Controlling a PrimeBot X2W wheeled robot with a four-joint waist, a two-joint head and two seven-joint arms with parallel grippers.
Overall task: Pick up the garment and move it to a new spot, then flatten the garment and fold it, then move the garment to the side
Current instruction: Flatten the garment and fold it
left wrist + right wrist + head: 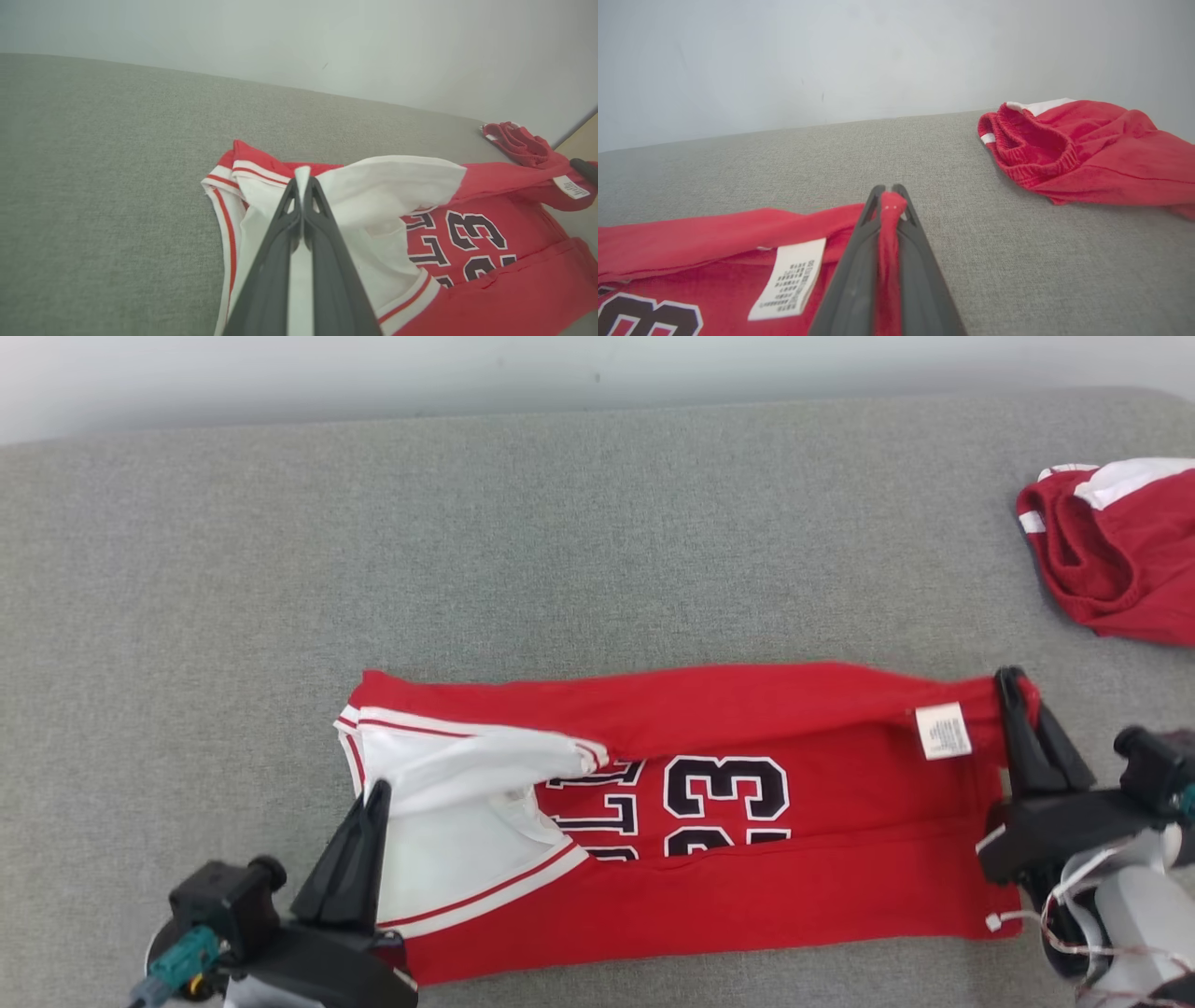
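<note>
Head view is showing the red sleeveless basketball jersey with white trim and dark numerals [747, 887] lying part-folded across the near middle of the grey woven fabric surface [560, 541], stretched between the two arms. The left gripper [376, 795] is pinching the white turned-over cloth at the left end. The right gripper [1013, 689] is pinching the red corner at the right end, just beside the white care label [943, 731]. A crumpled pair of red shorts with white stripes [1120, 551] is lying at the far right, apart from the jersey, and is probably crowding any sideways move in that direction.

Left wrist view is showing the fingers clamped narrow on a thin white fold. So little cloth is being held that it could be slipping free under tension, dropping that end.

Right wrist view is showing the jaws closed on a bunched red edge. If the arms are pulling unevenly, the loose white layer may be rumpling rather than folding cleanly.
</note>
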